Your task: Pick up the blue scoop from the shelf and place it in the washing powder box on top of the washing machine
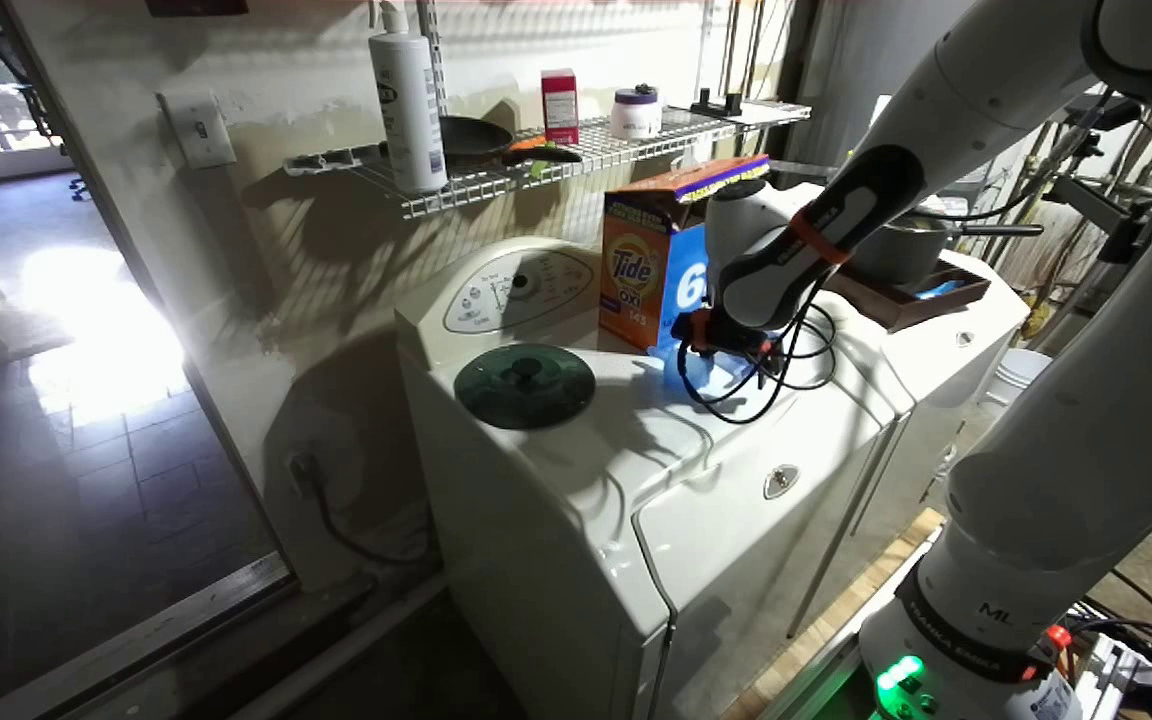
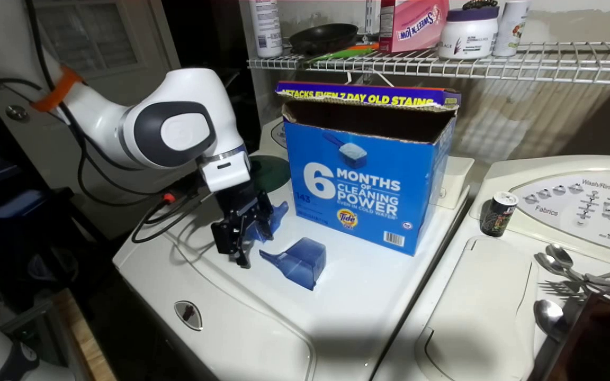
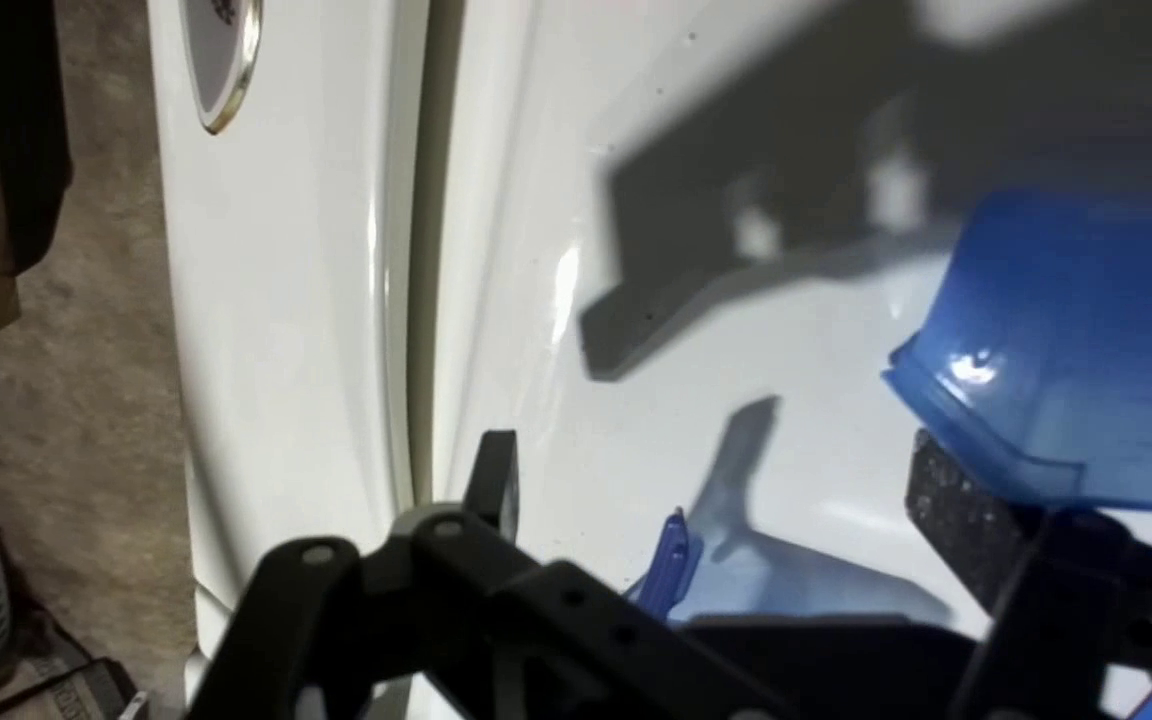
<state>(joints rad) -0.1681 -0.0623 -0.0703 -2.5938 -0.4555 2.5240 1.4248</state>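
Wrist view finds the gripper with its fingers spread apart, one partly hidden by a blue scoop; contact is unclear. A second scoop lies on the washer near the box, whose top gapes, as seen in an exterior view.

A translucent blue scoop lies on the glossy white top of the washing machine, near the blue side of the Tide washing powder box but not touching it; in an exterior view its tapered handle points left. Close by is a second scoop of the same blue, partly hidden, its exact pose unclear. The box, with an orange end, stands upright toward the machine's back, its top open and a long flap raised. The wire shelf runs higher up.
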